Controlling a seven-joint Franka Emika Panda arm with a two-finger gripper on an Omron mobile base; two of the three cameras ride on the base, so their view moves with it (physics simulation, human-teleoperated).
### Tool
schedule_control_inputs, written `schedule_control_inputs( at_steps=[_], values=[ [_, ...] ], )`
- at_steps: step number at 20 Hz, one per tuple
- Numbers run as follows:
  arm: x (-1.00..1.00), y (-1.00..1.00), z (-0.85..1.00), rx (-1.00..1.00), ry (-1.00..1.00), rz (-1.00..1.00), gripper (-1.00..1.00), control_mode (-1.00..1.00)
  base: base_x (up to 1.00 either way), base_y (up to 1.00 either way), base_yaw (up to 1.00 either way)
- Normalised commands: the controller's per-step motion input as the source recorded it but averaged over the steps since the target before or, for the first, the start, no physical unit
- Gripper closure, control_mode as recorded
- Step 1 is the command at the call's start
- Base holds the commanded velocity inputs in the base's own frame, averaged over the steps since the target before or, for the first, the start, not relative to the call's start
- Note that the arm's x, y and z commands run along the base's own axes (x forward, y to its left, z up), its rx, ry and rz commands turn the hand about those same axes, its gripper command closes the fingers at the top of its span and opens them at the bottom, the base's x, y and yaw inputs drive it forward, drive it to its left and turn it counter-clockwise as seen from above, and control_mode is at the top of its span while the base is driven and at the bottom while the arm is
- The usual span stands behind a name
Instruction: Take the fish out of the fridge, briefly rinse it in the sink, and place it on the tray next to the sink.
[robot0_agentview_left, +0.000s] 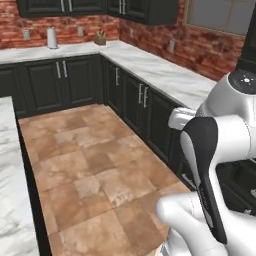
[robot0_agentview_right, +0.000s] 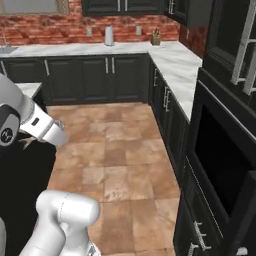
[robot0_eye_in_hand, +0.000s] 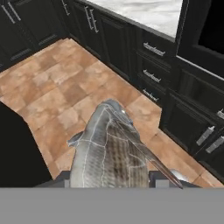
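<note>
While the tool sits at six o'clock in the hand view, its two dark tips pinch the fish from either side, the silvery scaled body rising from between them toward twelve o'clock with a thin dark fin or tail edge trailing to four o'clock. So the fish is out of the fridge and carried in the air above the terracotta floor tiles.

Outward from the fish, dark lower cabinets with steel handles run from eleven to three o'clock, capped by a white marble counter at one o'clock. In the right base view a sink with part of a thin faucet shows at ten o'clock, far along the back counter below the brick wall, well apart from the arm.

The step in hand looks like carrying the fish to that sink. To do it well, I would hold the pinch steady, since the body is smooth and could slip, keep the fish high enough to pass over the counter edge, and swing the arm slowly as the base turns. I cannot make out the tray from here.
</note>
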Motion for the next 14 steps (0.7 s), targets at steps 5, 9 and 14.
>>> schedule_control_inputs(
  at_steps=[5, 9, 14],
  values=[
    [0.00, 0.00, 0.00, 0.00, 0.00, 0.00, 1.00, 1.00, 1.00, 0.20, 0.13],
    [0.00, 0.00, 0.00, 0.00, 0.00, 0.00, 1.00, 1.00, 1.00, 0.46, 0.07],
    [0.00, 0.00, 0.00, 0.00, 0.00, 0.00, 1.00, 1.00, 1.00, 0.41, 0.08]
  ],
)
